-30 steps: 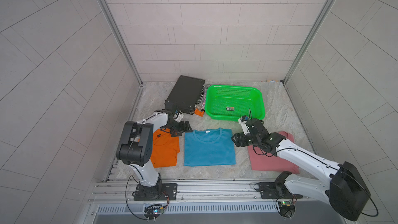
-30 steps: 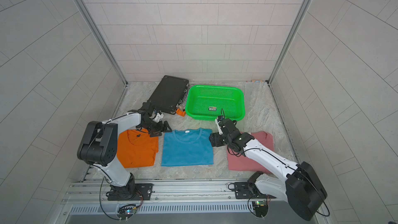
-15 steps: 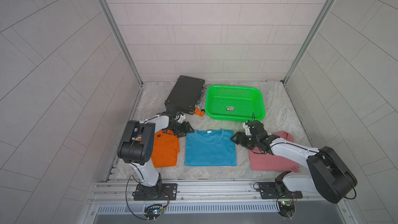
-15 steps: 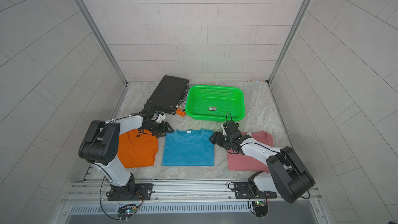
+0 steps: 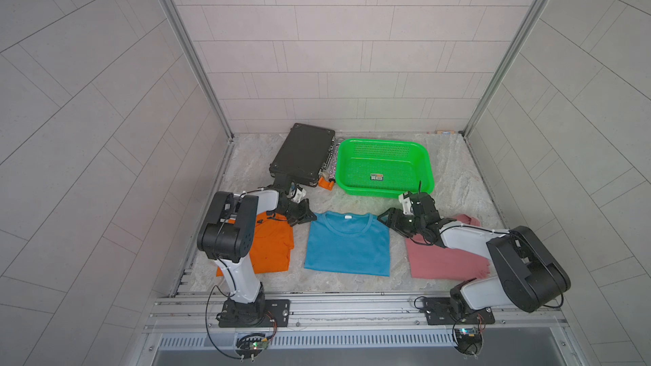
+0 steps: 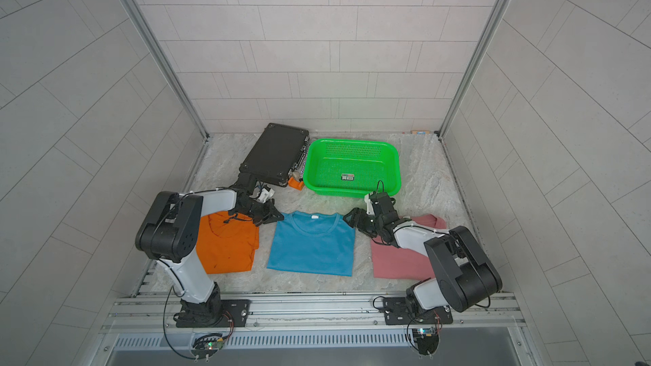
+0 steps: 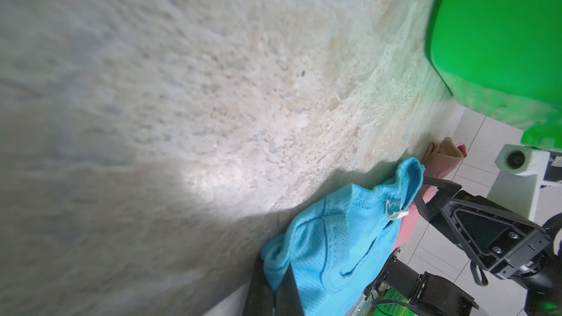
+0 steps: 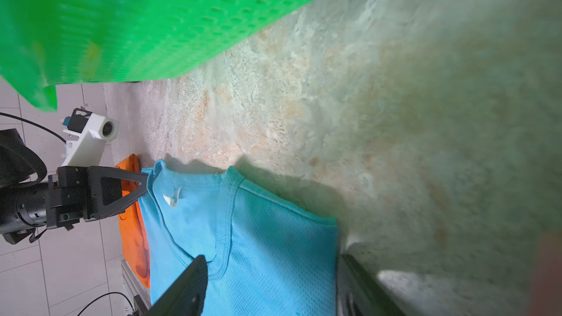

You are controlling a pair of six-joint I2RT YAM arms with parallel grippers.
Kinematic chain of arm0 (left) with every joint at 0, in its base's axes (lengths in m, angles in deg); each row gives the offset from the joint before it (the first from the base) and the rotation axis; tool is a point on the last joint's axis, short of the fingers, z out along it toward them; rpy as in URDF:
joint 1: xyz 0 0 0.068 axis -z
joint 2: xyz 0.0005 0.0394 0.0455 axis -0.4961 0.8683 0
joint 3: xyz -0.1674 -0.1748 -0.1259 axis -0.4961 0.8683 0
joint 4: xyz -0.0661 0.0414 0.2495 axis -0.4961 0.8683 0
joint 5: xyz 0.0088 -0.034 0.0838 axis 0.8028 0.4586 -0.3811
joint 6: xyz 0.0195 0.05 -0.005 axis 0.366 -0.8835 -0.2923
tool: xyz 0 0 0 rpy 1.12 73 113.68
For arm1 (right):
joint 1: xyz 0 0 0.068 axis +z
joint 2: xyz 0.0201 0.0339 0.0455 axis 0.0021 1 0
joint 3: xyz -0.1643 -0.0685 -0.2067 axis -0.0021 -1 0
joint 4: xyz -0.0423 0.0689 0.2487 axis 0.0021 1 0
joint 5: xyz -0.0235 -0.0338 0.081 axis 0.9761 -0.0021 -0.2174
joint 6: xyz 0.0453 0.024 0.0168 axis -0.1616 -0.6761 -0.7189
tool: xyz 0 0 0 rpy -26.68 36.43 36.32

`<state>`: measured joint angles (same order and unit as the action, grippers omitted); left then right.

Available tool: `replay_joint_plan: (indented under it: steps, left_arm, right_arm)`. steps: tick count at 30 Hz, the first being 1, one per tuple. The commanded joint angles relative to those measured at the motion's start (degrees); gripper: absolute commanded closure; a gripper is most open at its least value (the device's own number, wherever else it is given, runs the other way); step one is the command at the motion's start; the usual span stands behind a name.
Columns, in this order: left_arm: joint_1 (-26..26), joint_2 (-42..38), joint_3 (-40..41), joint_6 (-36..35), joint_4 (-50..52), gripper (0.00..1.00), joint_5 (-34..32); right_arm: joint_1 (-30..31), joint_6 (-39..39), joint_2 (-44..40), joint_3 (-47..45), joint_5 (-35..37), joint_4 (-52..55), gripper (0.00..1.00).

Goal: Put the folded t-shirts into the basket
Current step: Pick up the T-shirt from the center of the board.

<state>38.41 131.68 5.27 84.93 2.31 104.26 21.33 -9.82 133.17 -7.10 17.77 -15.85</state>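
Three folded t-shirts lie in a row near the front: orange [image 5: 274, 248], blue [image 5: 348, 244] and pink [image 5: 444, 262]. The green basket [image 5: 382, 141] stands behind them and holds only its small label. My left gripper [image 5: 311, 217] is shut on the blue shirt's far left corner, where fabric bunches between the fingers [image 7: 282, 281]. My right gripper [image 5: 382, 219] is open at the far right corner, with its fingers astride the blue cloth [image 8: 273, 253]. The right arm lies over the pink shirt.
A black hard case [image 5: 303, 156] lies to the left of the basket, with a small orange block [image 5: 326, 183] at its near corner. Tiled walls close in both sides and the back. A metal rail [image 5: 352, 308] runs along the front.
The left gripper has closed on the blue shirt's corner. The right arm has dropped lower and reached to the shirt's other far corner, its jaws narrowing slightly.
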Motion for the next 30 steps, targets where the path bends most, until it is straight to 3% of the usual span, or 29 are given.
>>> replay_joint_plan:
  steps: [1, 4, 7, 9, 12, 19, 20, 21, 22, 30]
  left_arm:
    - [0.8, 1.1, 1.4, -1.8, 3.7, 1.0, -1.8]
    - [0.9, -1.1, 1.9, -2.8, 3.5, 1.0, -1.6]
    - [1.3, -3.7, 2.6, -4.1, 2.0, 1.0, -1.2]
    - [1.9, -5.6, 3.4, -5.0, 0.3, 1.0, -0.3]
    - [3.0, -8.4, 4.5, -6.2, -1.6, 1.0, 0.4]
    - [4.4, -14.4, 7.7, -9.2, -6.6, 1.0, 3.2]
    - [4.6, -15.2, 8.2, -9.6, -7.3, 1.0, 3.8]
    - [4.8, -15.8, 8.4, -9.8, -7.6, 1.0, 4.1]
    - [4.8, -16.4, 8.9, -10.1, -8.4, 1.0, 4.5]
    - [5.9, -19.7, 10.8, -11.9, -11.9, 1.0, 6.1]
  right_arm:
    - [-1.0, 1.9, -0.2, -1.8, -0.2, 2.4, 0.32]
    - [-1.4, 6.5, -3.6, -0.7, 1.6, 7.9, 0.33]
    - [-0.4, 16.1, -8.2, 2.9, 2.5, 16.0, 0.33]
    - [2.0, 22.9, -10.1, 7.3, 5.0, 23.3, 0.33]
    - [10.4, 32.8, -9.8, 15.6, 10.1, 32.5, 0.32]
    - [21.0, 50.9, -3.4, 25.1, 7.1, 30.9, 0.27]
    - [22.0, 52.2, -2.0, 26.6, 7.0, 30.2, 0.23]
    - [22.6, 52.7, -0.2, 28.0, 7.1, 29.8, 0.07]
    - [22.9, 53.2, 1.7, 29.6, 6.8, 29.7, 0.01]
    - [22.4, 62.9, 15.8, 41.2, -2.7, 34.5, 0.0]
